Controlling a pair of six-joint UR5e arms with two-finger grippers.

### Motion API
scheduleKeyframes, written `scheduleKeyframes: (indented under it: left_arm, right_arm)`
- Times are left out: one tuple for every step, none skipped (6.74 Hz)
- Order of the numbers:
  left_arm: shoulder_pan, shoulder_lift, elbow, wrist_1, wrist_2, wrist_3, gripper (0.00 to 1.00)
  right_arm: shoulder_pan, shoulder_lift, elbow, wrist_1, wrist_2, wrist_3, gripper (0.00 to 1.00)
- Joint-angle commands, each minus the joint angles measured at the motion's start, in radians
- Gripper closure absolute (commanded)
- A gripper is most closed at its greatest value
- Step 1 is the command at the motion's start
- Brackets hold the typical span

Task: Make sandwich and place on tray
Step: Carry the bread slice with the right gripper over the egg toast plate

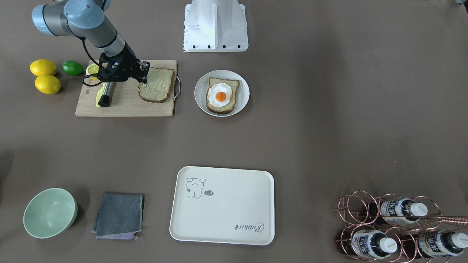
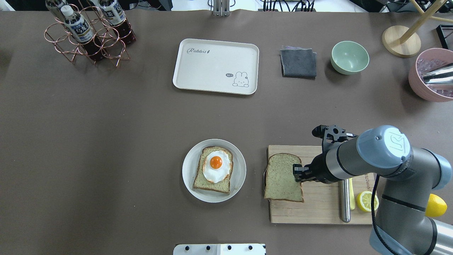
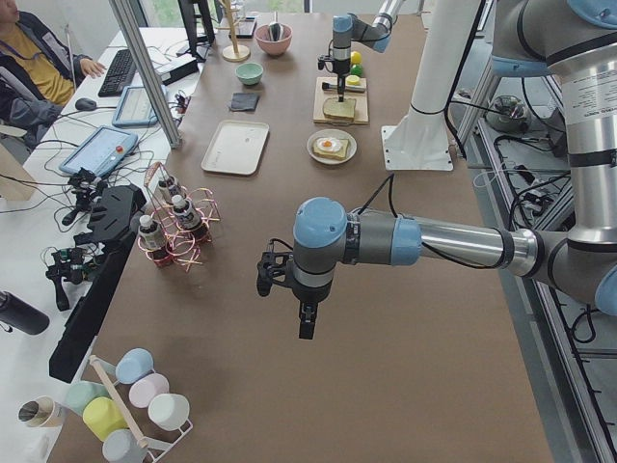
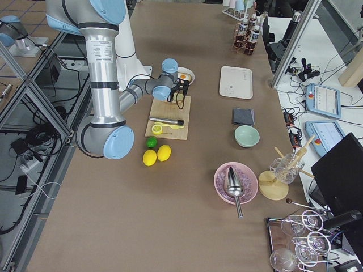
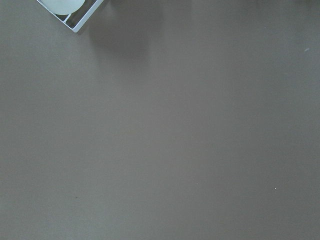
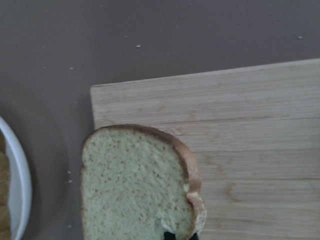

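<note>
Bread slice in right end effector

Place: a robotics lab.
Arms: two industrial arms on a white pedestal at a brown-covered table.
Operator desk: a seated person, keyboard and tablets, well apart from the left tool.
Surroundings: aluminium framing, loose cables on the floor.

6 views.
- Overhead: behind the robot, facing forward and down on the table.
- Front-facing: opposite side, steeply down. These 2 views share the tray and cutting board.
- Left and right exterior: table ends, distant, looking lengthwise.
- Left wrist: close over the table surface.
- Right wrist: very close on the bread slice and the board corner.
</note>
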Motion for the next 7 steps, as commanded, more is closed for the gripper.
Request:
scheduleKeyframes:
  left_arm:
    - [0.0, -0.003, 0.0, 0.0, -0.001, 0.0, 0.02]
    - [0.0, -0.006, 0.001, 0.0, -0.001, 0.0, 0.02]
    - [-0.002, -0.005, 0.0, 0.0, -0.001, 0.0, 0.02]
    - [-0.002, -0.006, 0.0, 0.0, -0.001, 0.0, 0.02]
    - [-0.002, -0.005, 0.001, 0.0, -0.001, 0.0, 0.02]
    - [-0.002, -0.005, 0.002, 0.0, -0.001, 0.0, 0.02]
    - [-0.002, -0.005, 0.005, -0.001, -0.001, 0.0, 0.02]
  right_arm:
    - [0.003, 0.127, -0.032, -0.001, -0.007, 0.062, 1.0]
    - [0.003, 0.161, -0.044, -0.001, -0.007, 0.064, 1.0]
    - [0.001, 0.221, -0.072, -0.002, -0.007, 0.114, 1.0]
    - [-0.006, 0.282, -0.13, -0.001, -0.007, 0.131, 1.0]
    - [-0.011, 0.334, -0.173, -0.001, -0.007, 0.128, 1.0]
    - [-0.011, 0.377, -0.208, -0.002, -0.007, 0.121, 1.0]
    - [-0.015, 0.41, -0.246, -0.001, -0.005, 0.116, 1.0]
